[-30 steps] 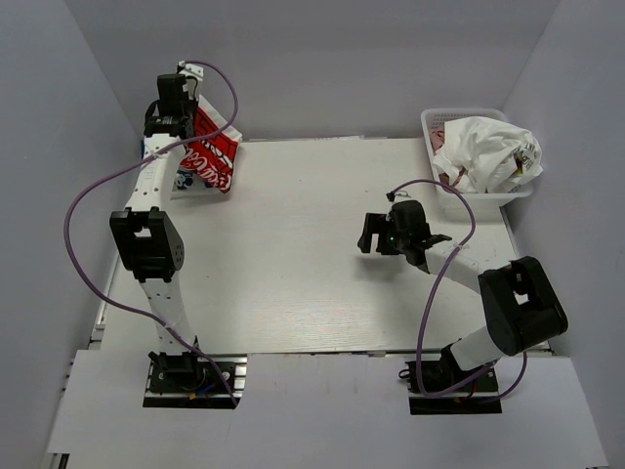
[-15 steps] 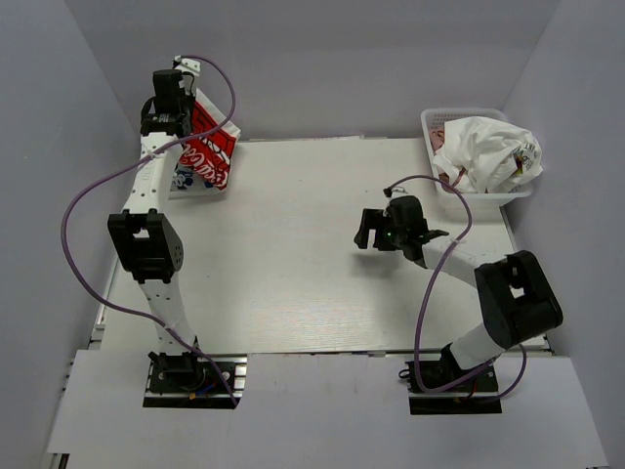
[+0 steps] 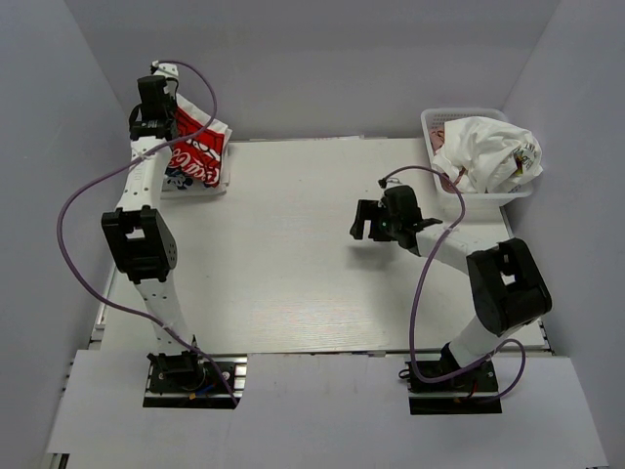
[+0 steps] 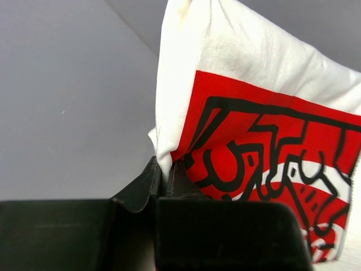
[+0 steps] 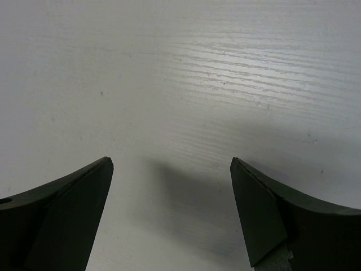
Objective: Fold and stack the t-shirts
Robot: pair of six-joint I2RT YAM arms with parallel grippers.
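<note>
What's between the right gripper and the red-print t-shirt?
Only bare tabletop; the top external view shows nothing lying between the right gripper and the red-print t-shirt.

I have open room across the middle of the surface (image 3: 283,264), including under my right tool (image 3: 364,223), its jaws spread wide above bare boards. The basket (image 3: 435,125), heaped with white shirts (image 3: 488,151), blocks the far-right corner. At the far left, the red-print shirt (image 3: 198,154) hangs from my left tool (image 3: 159,98), close to the wall (image 3: 59,147).
</note>
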